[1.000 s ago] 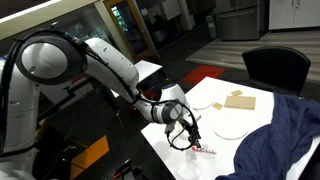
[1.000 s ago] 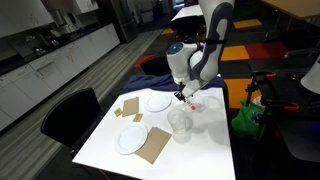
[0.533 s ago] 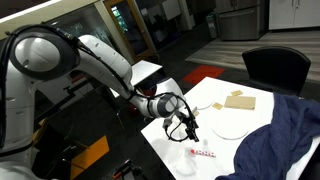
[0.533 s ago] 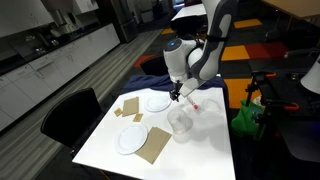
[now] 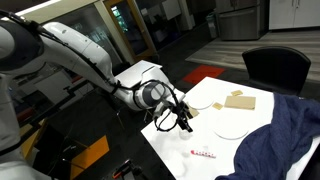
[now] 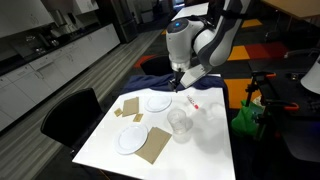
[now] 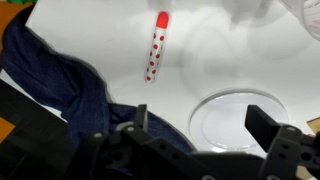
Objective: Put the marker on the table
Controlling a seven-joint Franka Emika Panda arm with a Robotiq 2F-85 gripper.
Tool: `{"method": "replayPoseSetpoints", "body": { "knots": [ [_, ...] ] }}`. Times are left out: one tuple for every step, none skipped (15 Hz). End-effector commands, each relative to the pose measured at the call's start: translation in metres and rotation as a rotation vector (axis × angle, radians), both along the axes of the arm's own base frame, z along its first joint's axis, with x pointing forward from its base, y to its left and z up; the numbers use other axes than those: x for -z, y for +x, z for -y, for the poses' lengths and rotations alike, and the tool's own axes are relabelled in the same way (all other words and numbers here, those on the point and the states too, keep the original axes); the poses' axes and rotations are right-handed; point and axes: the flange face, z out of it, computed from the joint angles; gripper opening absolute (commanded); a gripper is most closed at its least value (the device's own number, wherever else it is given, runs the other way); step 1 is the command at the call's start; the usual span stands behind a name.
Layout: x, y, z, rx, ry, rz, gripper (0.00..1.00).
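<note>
The marker (image 7: 156, 48), a short white stick with red dots and a red cap, lies flat on the white table (image 7: 100, 30), free of any grip. In both exterior views it rests near a table edge (image 5: 203, 154) (image 6: 193, 104). My gripper (image 7: 200, 118) hangs above the table, open, with nothing between its fingers. In an exterior view the gripper (image 5: 183, 120) is up and to the left of the marker; in an exterior view the gripper (image 6: 180, 86) is just above and behind it.
A clear cup (image 6: 180, 123) stands close to the marker. Two white plates (image 6: 157, 102) (image 6: 131, 139) and tan card pieces (image 6: 128, 107) lie on the table. A dark blue cloth (image 5: 285, 140) drapes over one side. A black chair (image 6: 70, 110) stands at the table's edge.
The gripper opened and let go of the marker, which now lies on the table. The arm then rose and drew back from it.
</note>
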Motion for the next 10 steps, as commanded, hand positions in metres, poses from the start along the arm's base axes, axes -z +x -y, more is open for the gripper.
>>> {"method": "replayPoseSetpoints", "body": {
  "knots": [
    [-0.035, -0.024, -0.007, 0.023, -0.017, 0.020, 1.00],
    [-0.042, -0.027, -0.009, 0.022, -0.023, 0.030, 1.00],
    [-0.047, -0.030, -0.011, 0.019, -0.026, 0.038, 1.00],
    [-0.029, -0.014, -0.009, 0.003, -0.023, 0.037, 1.00],
    [-0.035, -0.017, -0.011, 0.005, -0.024, 0.043, 1.00],
    [-0.038, -0.020, -0.011, 0.004, -0.022, 0.044, 1.00],
    [-0.040, -0.021, -0.011, 0.005, -0.019, 0.044, 1.00],
    [-0.041, -0.022, -0.011, 0.006, -0.018, 0.044, 1.00],
    [-0.040, -0.023, -0.011, 0.007, -0.018, 0.043, 1.00],
    [-0.040, -0.023, -0.010, 0.007, -0.018, 0.042, 1.00]
  ]
}}
